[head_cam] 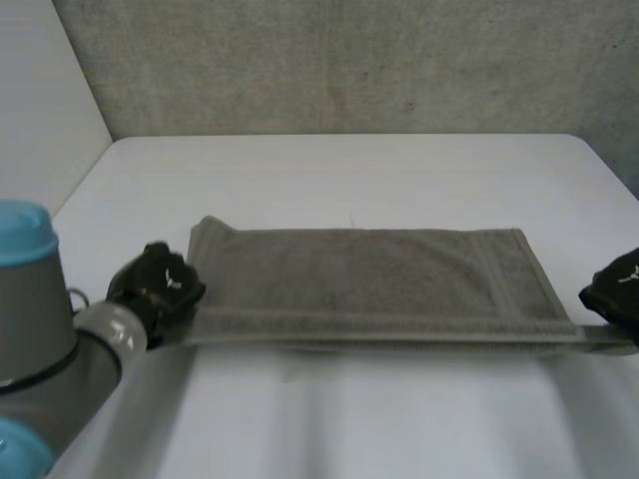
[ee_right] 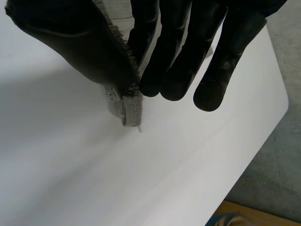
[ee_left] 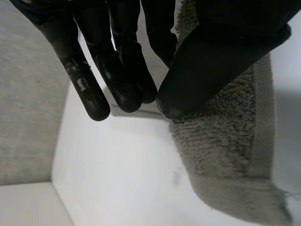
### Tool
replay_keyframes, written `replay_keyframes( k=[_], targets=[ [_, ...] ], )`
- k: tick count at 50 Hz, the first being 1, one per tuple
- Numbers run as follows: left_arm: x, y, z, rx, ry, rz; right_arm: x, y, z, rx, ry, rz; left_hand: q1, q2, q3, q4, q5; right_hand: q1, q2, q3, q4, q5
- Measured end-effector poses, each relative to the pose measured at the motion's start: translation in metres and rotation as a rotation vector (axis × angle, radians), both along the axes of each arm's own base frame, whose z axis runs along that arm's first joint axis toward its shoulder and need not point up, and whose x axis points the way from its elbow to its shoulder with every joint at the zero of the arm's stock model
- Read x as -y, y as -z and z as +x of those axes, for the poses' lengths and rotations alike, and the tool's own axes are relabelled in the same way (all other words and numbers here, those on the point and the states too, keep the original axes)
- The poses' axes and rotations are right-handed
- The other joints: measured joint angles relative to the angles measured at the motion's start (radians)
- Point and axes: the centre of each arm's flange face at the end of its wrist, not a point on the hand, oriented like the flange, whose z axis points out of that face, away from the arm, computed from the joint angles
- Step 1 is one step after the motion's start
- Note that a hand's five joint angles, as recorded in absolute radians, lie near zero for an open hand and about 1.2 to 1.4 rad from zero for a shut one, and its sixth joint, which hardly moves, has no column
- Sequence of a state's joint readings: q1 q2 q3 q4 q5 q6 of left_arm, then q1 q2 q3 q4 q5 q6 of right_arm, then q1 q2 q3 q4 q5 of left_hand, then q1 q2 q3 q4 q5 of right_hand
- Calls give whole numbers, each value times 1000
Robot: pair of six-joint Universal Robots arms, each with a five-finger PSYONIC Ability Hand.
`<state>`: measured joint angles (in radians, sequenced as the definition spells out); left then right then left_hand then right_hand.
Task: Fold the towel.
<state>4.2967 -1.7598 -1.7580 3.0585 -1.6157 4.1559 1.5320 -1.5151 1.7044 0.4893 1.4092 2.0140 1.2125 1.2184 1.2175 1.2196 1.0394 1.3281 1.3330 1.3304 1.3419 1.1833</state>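
White desk (head_cam: pixel 339 170) with rounded corners stands against a rough grey concrete wall (head_cam: pixel 339 60). Across the middle of the desk lies a grey-green terry towel (head_cam: pixel 359 274), spread as a long flat rectangle with a hemmed band along each edge. Its near long edge looks raised slightly off the surface between the two hands. The black left hand (head_cam: pixel 158 282) is at the towel's near left corner, its thumb and fingers closed together on the looped cloth (ee_left: pixel 221 141). The black right hand (head_cam: pixel 617 289) is at the near right corner, thumb and fingers pinching the hem, with a short tip of the cloth (ee_right: pixel 129 106) sticking out below them.
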Motion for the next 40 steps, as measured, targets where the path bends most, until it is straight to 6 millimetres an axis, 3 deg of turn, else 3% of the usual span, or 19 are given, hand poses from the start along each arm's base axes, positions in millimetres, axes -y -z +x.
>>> replay_keyframes(
  k=[7,13,22,36,38,40],
  targets=[
    [53,1,-26,-34,6,-76,47,17,14,75,25,-30,0,0,0,0,0,0,0,0,0,3],
    [103,17,-49,-51,7,-117,89,34,38,113,54,-61,0,0,0,0,0,0,0,0,0,5],
    [156,42,-72,-73,4,-172,142,55,61,145,84,-141,0,0,0,0,0,0,0,0,0,5],
    [170,69,-79,-62,6,-146,175,71,74,155,80,-212,0,0,0,0,0,-9,-9,-9,-10,-3],
    [171,69,-79,-62,5,-147,178,73,74,153,85,-217,0,0,0,0,0,-79,-86,-80,-90,-94],
    [172,70,-79,-61,2,-148,181,74,73,149,95,-226,-238,-257,-254,-259,-250,-395,-410,-397,-406,-430]
  ],
)
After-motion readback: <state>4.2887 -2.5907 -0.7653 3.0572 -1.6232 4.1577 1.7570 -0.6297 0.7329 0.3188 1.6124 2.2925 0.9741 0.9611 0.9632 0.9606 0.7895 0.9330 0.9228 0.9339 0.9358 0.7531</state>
